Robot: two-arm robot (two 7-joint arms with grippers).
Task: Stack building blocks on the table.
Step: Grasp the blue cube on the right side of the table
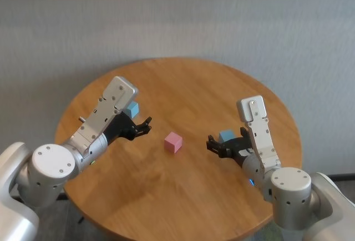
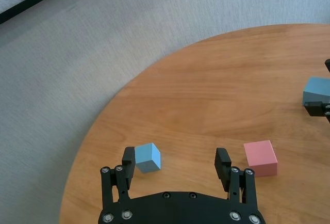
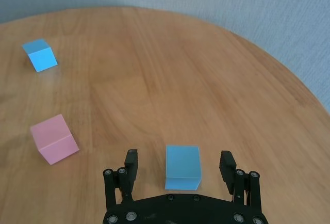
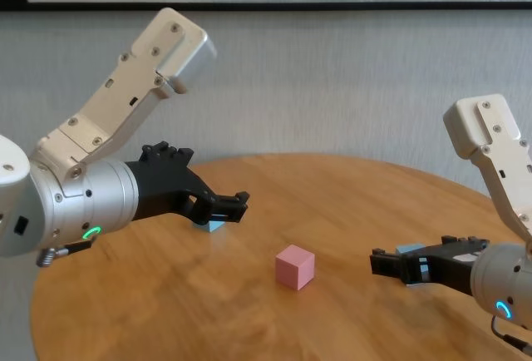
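Observation:
A pale pink block (image 1: 173, 141) sits near the middle of the round table (image 1: 183, 80). One light blue block (image 1: 132, 109) rests to its left, partly hidden behind my left arm. My left gripper (image 1: 147, 124) hovers open just past it; in the left wrist view the block (image 2: 147, 157) lies close beside one finger (image 2: 128, 157). The other light blue block (image 1: 226, 136) stands on the right. My right gripper (image 3: 179, 158) is open, low over the table, with this block (image 3: 183, 170) between its spread fingers and a gap on each side.
The table's wood top extends well beyond the blocks on all sides. A grey carpeted floor (image 2: 77, 53) lies past its rim. The pink block (image 3: 53, 139) stands roughly midway between the two grippers.

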